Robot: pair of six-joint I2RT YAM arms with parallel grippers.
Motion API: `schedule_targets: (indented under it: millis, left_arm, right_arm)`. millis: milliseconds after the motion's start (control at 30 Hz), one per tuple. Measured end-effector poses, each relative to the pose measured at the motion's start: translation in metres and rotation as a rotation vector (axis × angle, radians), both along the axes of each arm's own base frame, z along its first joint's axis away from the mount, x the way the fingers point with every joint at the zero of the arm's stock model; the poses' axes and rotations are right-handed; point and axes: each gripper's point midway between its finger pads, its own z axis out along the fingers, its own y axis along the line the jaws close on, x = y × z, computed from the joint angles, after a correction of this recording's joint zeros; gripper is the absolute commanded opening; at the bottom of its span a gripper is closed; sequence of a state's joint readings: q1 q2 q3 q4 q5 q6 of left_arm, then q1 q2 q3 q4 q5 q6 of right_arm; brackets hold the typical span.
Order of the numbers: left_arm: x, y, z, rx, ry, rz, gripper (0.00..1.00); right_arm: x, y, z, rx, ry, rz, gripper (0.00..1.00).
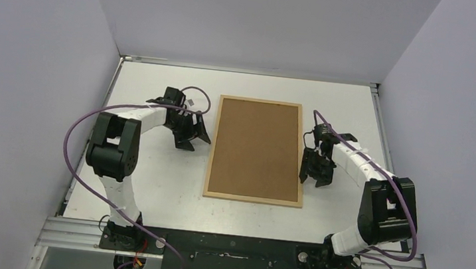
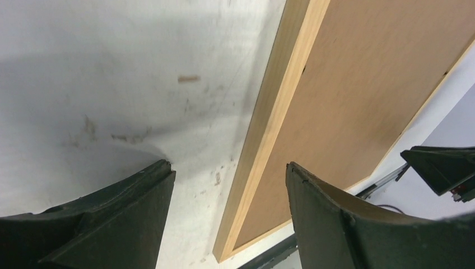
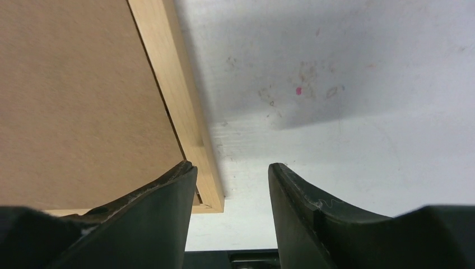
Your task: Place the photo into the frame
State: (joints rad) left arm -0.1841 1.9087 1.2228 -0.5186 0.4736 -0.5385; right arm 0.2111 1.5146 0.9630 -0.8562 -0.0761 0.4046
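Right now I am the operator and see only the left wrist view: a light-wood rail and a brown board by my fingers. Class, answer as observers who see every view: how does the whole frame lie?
Observer: In the top view the frame lies flat on the table, with its brown backing board facing up.
Operator: Where is the other gripper?
Observer: The right gripper is at the frame's right rail, near the near corner, with its jaws open and holding nothing.
Operator: Can you see the photo?
Observer: No. None of the three views shows the photo.
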Motion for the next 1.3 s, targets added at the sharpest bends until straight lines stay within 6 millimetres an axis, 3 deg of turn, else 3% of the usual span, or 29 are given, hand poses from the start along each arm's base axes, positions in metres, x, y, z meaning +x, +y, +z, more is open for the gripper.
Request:
schedule_targets:
  millis: [100,300,500,700,933,1133,1300]
  left_arm:
    - [-0.02,-0.004,-0.003,0.001,0.031,-0.022,0.7]
    - [-0.039,-0.019,-0.004,-0.004,0.047,-0.073,0.66]
    - [-0.045,-0.028,-0.005,0.002,0.05,-0.102,0.65]
    - [-0.048,-0.032,-0.006,0.01,0.052,-0.111,0.64]
    - [-0.048,-0.032,-0.007,0.018,0.05,-0.113,0.66]
    - [-0.051,-0.037,-0.007,0.031,0.042,-0.13,0.68]
    - [-0.059,-0.043,-0.007,0.042,0.028,-0.154,0.68]
  right_arm:
    - [-0.012,0.0,-0.006,-0.001,0.04,0.008,0.49]
    - [-0.027,0.01,-0.013,0.009,0.08,0.049,0.49]
    - [-0.03,0.022,-0.027,0.014,0.116,0.096,0.49]
    - [-0.029,0.023,-0.028,0.021,0.117,0.104,0.49]
    - [-0.029,0.022,-0.027,0.02,0.107,0.123,0.65]
    - [-0.027,0.036,-0.024,0.094,0.061,0.14,0.78]
    - [-0.032,0.051,-0.028,0.151,0.047,0.204,0.8]
